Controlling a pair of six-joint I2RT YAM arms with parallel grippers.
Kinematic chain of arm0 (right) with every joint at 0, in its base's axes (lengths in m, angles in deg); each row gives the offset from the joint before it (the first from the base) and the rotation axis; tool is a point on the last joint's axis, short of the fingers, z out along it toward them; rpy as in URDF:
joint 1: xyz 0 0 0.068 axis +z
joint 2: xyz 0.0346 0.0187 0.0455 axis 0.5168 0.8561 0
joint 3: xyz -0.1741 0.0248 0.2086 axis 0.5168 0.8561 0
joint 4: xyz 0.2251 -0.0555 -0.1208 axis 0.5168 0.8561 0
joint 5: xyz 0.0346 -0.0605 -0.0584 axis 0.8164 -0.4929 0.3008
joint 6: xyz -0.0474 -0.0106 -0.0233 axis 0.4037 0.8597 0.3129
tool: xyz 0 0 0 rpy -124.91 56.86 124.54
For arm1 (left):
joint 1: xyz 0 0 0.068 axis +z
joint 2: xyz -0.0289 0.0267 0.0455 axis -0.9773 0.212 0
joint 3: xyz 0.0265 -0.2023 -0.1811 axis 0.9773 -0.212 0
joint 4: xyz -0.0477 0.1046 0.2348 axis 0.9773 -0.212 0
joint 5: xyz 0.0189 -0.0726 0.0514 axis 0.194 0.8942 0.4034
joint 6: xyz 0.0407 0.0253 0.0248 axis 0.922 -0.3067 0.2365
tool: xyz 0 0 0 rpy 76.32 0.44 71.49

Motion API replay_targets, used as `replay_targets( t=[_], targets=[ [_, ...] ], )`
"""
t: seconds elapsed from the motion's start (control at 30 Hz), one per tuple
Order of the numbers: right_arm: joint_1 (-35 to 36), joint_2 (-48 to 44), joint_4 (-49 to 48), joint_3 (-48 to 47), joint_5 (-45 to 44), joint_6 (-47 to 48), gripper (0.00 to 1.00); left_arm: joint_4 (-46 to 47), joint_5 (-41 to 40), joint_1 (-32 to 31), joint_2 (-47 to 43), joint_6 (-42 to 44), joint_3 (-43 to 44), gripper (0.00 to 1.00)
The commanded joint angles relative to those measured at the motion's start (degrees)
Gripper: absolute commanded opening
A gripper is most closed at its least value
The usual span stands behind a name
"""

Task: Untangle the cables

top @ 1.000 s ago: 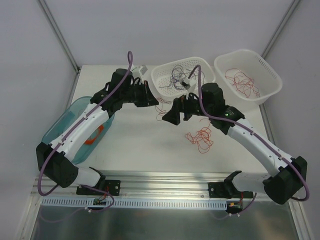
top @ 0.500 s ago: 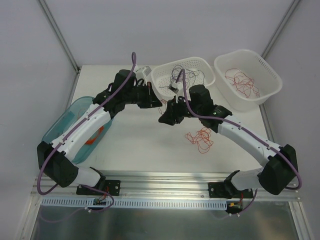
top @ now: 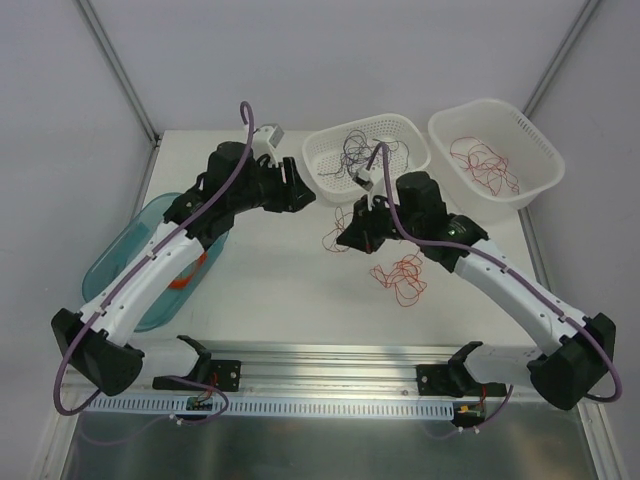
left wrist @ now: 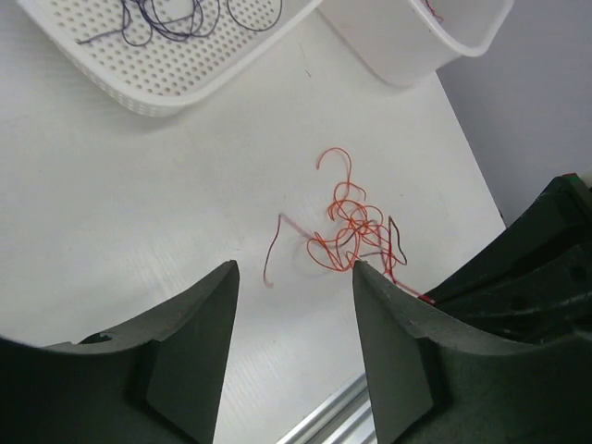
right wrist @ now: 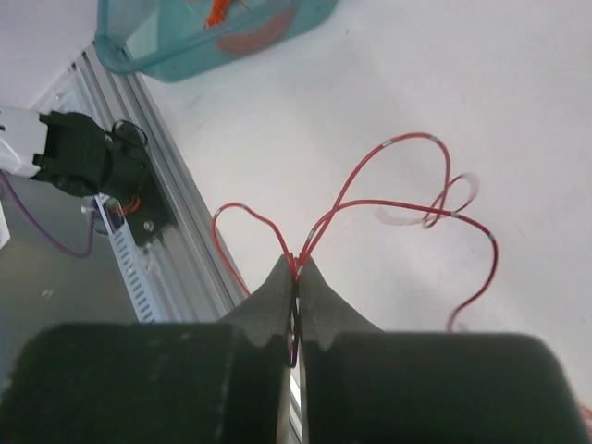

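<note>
My right gripper (right wrist: pixel 297 265) is shut on thin red cables (right wrist: pixel 398 176) that loop away from its tips above the table; the top view shows it (top: pixel 345 237) just left of a loose red tangle (top: pixel 400 278) lying on the table. The left gripper (left wrist: pixel 294 268) is open with nothing between its fingers. It hovers (top: pixel 300 190) beside the middle basket, and the red tangle (left wrist: pixel 356 231) lies beyond its tips. Dark cables (top: pixel 358 148) lie in the middle basket, and more red cables (top: pixel 480 160) lie in the right basket.
Two white baskets stand at the back, the middle one (top: pixel 330 172) and the right one (top: pixel 540 175). A teal bin (top: pixel 125 262) with an orange coil (top: pixel 190 272) sits at the left under the left arm. A metal rail (top: pixel 330 365) runs along the near edge.
My right gripper has shut on red strands. The left gripper has opened and let go.
</note>
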Motion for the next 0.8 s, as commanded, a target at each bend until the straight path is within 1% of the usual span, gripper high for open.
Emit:
replay_targets(
  t=[0.0,0.03,0.1,0.13,0.17,0.2,0.23,0.27,0.33,0.37,0.43,0.47,0.53,0.57,0.63,0.67,0.7,0.77],
  targets=[
    [-2.46,-3.65,6.12,-2.59,-0.80,3.51,0.01,2.08,-6.27,0.00,-4.71,4.37,-1.28,0.54],
    [-3.25,-4.00,7.27,-3.38,-0.98,4.30,0.01,1.99,-6.71,0.00,-5.24,5.16,-1.80,0.59],
    [-6.32,-4.62,10.60,-6.28,-0.98,5.09,0.01,1.99,-7.94,0.17,-7.17,6.05,-3.65,0.66],
    [-7.64,-4.79,11.84,-7.51,-1.07,5.44,0.01,1.99,-8.03,0.17,-7.79,7.09,-4.44,0.73],
    [-10.35,-4.71,13.16,-8.74,-1.94,6.06,0.01,1.99,-8.03,0.17,-9.10,7.63,-6.44,0.77],
    [-11.77,-4.53,15.87,-11.97,-2.55,6.32,0.01,2.08,-8.12,0.26,-9.81,8.07,-7.68,0.82],
    [-13.17,-3.92,17.20,-13.57,-3.87,6.59,0.01,1.99,-8.21,0.17,-10.60,8.51,-8.91,0.89],
    [-16.06,-3.66,18.34,-15.41,-4.66,6.94,0.01,1.99,-8.38,0.17,-12.09,8.77,-11.71,0.94],
    [-18.89,-2.95,20.81,-19.98,-6.51,7.03,0.01,1.99,-8.91,0.26,-13.68,8.78,-14.80,0.99],
    [-21.51,-2.17,21.43,-21.39,-9.21,7.12,0.01,1.99,-9.43,0.26,-15.51,8.43,-18.12,0.99],
    [-24.25,-1.28,23.01,-25.33,-14.13,7.03,0.01,1.90,-10.66,0.17,-18.24,7.20,-21.39,0.99],
    [-27.22,0.02,23.19,-26.40,-15.47,6.77,0.01,1.90,-10.84,0.17,-19.04,6.76,-24.45,0.99],
    [-30.49,1.35,22.32,-29.12,-17.75,5.80,0.01,1.99,-10.75,0.26,-21.75,4.66,-27.19,0.99],
    [-33.72,1.97,21.70,-29.84,-18.29,5.54,0.01,1.99,-10.58,0.26,-22.64,3.86,-29.64,0.99],
    [-36.99,4.60,18.63,-31.50,-19.43,3.79,0.01,1.90,-9.71,0.26,-24.48,2.11,-31.51,0.99],
    [-40.31,5.74,17.66,-32.21,-19.00,3.08,0.01,1.90,-9.35,0.17,-24.93,1.83,-32.91,0.99],
    [-42.00,8.62,15.83,-32.91,-18.47,1.25,0.01,1.90,-9.00,0.17,-25.37,1.57,-33.53,0.99],
    [-46.03,11.54,12.06,-34.32,-17.24,-0.26,0.01,1.55,-8.12,0.26,-26.07,1.30,-34.41,0.99]
  ],
)
